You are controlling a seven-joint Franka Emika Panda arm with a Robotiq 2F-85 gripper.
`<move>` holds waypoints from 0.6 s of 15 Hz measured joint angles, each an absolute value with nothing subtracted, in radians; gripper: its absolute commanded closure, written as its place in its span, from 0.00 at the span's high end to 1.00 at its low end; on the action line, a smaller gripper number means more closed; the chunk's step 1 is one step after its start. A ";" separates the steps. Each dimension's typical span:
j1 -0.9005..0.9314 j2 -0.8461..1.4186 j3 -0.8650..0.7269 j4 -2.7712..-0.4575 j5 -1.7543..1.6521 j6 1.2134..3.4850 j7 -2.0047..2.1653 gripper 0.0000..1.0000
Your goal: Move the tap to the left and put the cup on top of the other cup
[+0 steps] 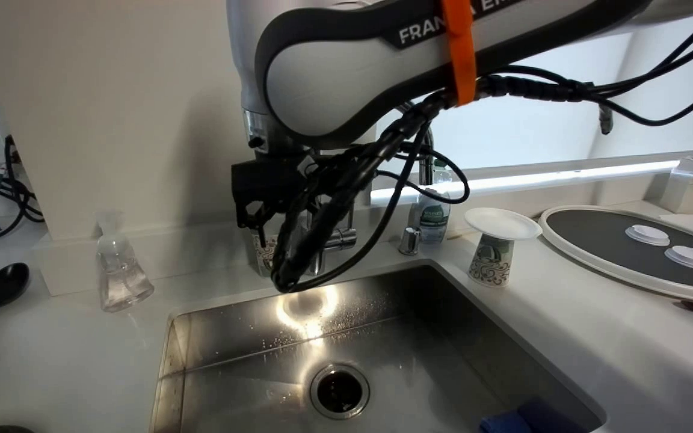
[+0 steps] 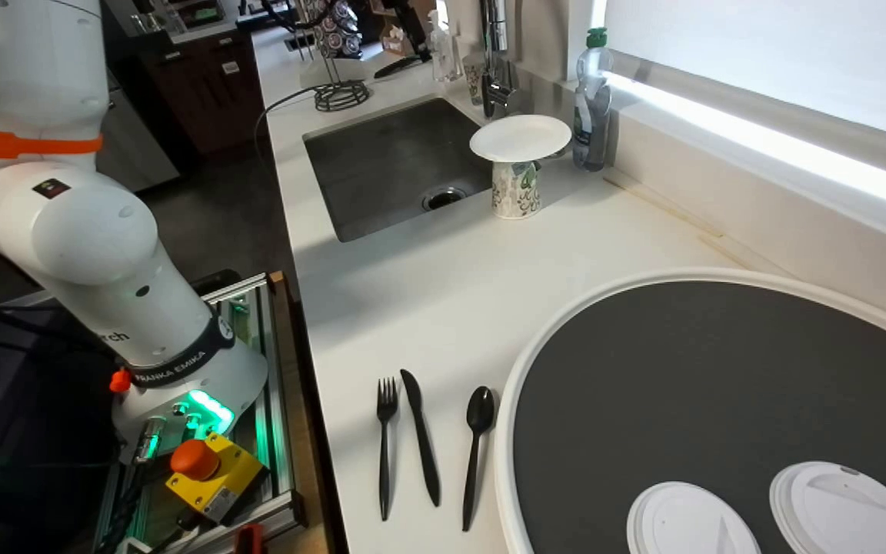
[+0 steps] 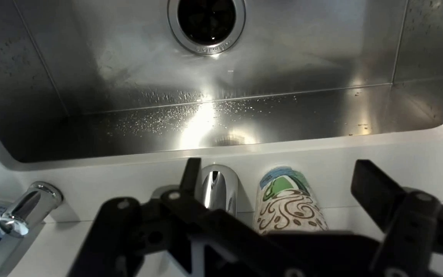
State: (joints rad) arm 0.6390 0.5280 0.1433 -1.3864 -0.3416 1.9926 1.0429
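We've got the black two-finger tool (image 3: 279, 181) spread wide, empty. Wrist view: white, brown-swirled paper cup (image 3: 290, 207) sitting upright on the white counter (image 3: 110, 186), framed in the tool's gap, tall chrome tap (image 3: 222, 188) just beside it.

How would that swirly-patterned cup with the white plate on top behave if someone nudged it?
The swirly-patterned cup would probably tip easily: the white plate overhangs it, making it look top-heavy. The plate may slide off, since no fastening shows. The cup itself is probably light, as it resembles a printed paper takeaway cup.
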 measured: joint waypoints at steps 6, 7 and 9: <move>0.674 0.576 0.101 -1.336 -0.356 1.995 1.216 1.00; 0.679 0.582 0.094 -1.332 -0.367 1.996 1.243 1.00; 0.690 0.591 0.080 -1.331 -0.394 2.015 1.296 1.00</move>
